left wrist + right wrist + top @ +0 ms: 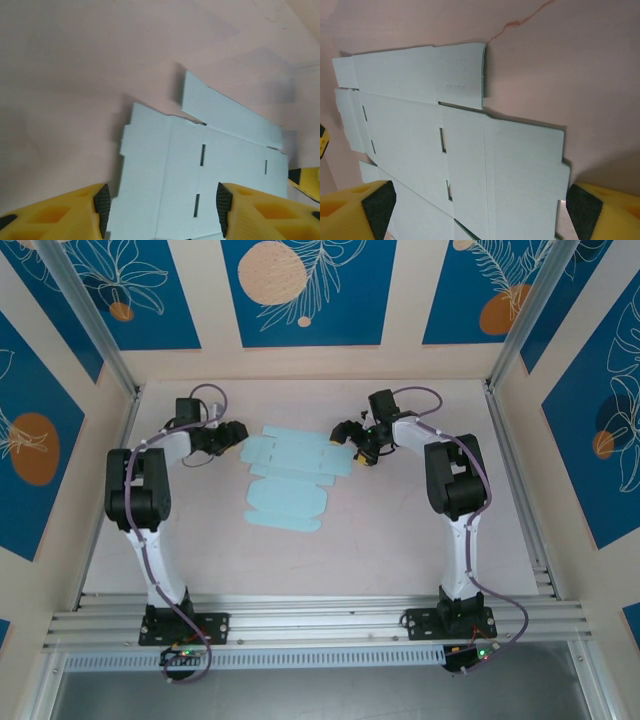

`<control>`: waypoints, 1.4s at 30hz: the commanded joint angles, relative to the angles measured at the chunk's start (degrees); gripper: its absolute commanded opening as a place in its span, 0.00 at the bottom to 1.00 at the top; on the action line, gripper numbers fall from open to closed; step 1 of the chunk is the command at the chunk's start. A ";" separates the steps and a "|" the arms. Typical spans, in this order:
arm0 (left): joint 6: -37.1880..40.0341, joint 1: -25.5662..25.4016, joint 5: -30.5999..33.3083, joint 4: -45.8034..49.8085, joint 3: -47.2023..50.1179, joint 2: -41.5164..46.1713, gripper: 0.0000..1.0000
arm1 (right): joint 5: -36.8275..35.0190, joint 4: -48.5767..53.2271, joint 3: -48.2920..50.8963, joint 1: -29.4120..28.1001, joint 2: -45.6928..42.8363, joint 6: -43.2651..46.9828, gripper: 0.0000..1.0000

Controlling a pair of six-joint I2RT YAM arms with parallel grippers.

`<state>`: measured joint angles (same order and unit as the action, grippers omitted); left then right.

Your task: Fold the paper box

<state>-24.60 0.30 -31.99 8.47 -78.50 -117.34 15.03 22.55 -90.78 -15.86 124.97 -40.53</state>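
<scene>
The paper box (pixel 290 475) lies flat near the bench's (pixel 400 540) far edge, between the left gripper (pixel 237 435) and right gripper (pixel 350 440), both jaws apart. Wrist views cut off its edges.

Beige walls (pixel 405 300) carry blue panels (pixel 350 280) with orange circles and white leaves; aluminium rails (pixel 320 618) line the pink tabletop's (pixel 380 550) near edge.
</scene>
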 commanded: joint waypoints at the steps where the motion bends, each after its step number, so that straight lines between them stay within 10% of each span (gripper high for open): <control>1: 4.45 0.16 3.56 8.26 -1.32 1.16 0.61 | -1.60 4.16 0.58 -0.21 -1.44 1.68 0.91; 20: 4.03 -3.63 -1.23 7.13 -0.60 -1.96 0.68 | -8.62 7.37 1.89 -3.47 -2.17 2.75 0.92; 42: -12.95 -3.66 -12.66 -20.06 8.44 1.50 0.52 | -7.91 7.51 -0.71 -3.41 1.16 3.26 0.92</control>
<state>-37.26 -2.70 -41.17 -9.21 -70.96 -117.80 6.79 29.80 -90.70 -19.09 123.04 -38.06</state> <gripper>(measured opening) 0.529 0.919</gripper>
